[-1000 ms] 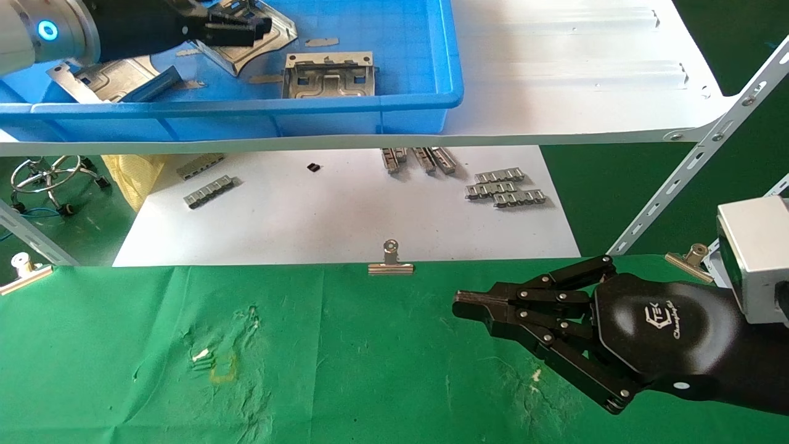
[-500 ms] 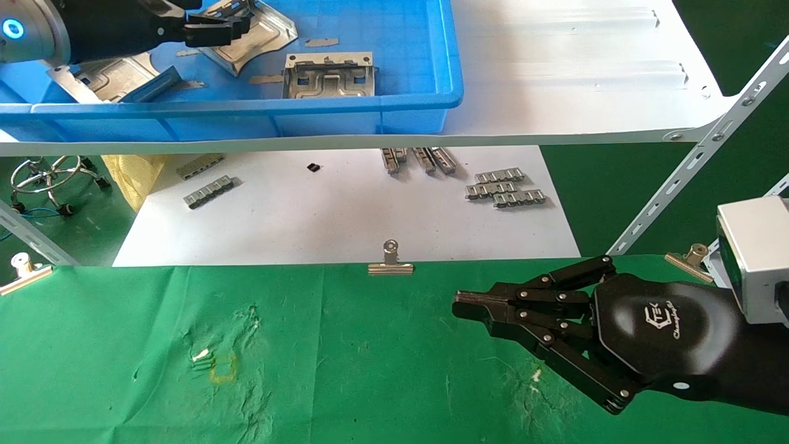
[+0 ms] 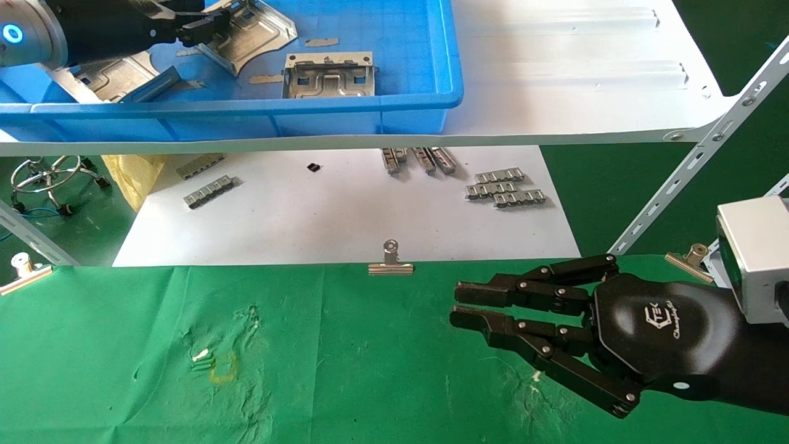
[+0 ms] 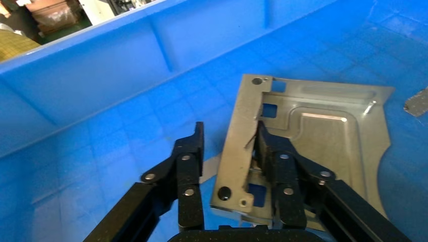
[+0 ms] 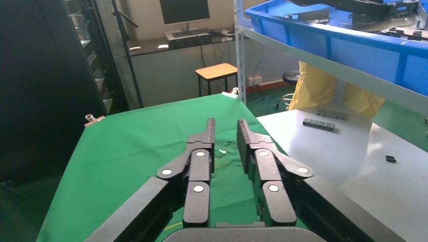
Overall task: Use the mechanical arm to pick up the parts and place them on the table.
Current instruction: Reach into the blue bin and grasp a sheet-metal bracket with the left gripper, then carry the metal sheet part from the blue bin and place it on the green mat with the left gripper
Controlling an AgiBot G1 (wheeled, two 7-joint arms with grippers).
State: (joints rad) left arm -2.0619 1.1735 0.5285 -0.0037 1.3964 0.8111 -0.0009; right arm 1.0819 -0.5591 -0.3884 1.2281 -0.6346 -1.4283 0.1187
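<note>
Left wrist view: shiny embossed silver part (image 4: 313, 136) with small rectangular cutouts.

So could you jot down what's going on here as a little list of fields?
Left end effector: in the blue bin, open, fingers straddling the raised edge of a silver part
Other parts in bin: one near the front wall, one at the left
Right end effector: open, empty, above the green table
Parts on table: none yet
</note>
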